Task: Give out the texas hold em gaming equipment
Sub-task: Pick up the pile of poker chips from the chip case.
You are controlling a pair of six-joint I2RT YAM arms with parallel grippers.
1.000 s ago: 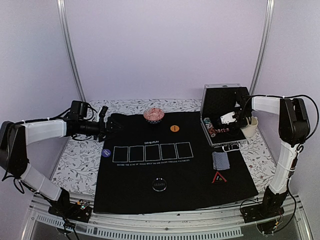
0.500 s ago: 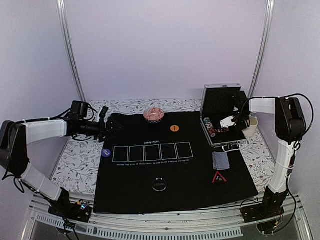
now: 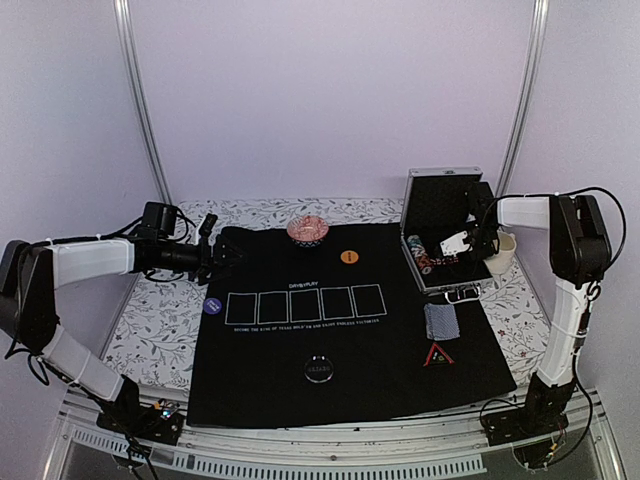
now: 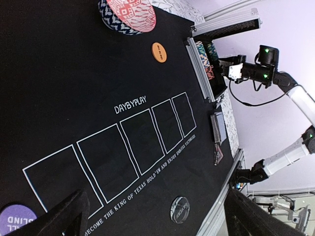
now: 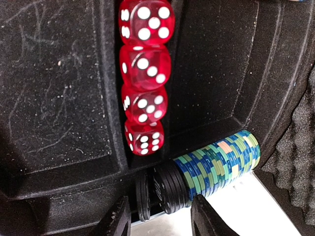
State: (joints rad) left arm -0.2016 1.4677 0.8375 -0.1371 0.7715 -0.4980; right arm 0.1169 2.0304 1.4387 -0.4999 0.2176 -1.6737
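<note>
- Two arms, overhead: my left gripper, spread, hovers at the left edge of the mat; my right gripper is inside the case, jaws indistinct.
- Left wrist: cards small, distant.
- Right wrist: fingers flank black chips; whether they pinch, I cannot tell.

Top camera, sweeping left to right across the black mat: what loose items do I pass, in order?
blue button → patterned bowl → dealer disc → orange button → red triangle and deck of cards
</note>
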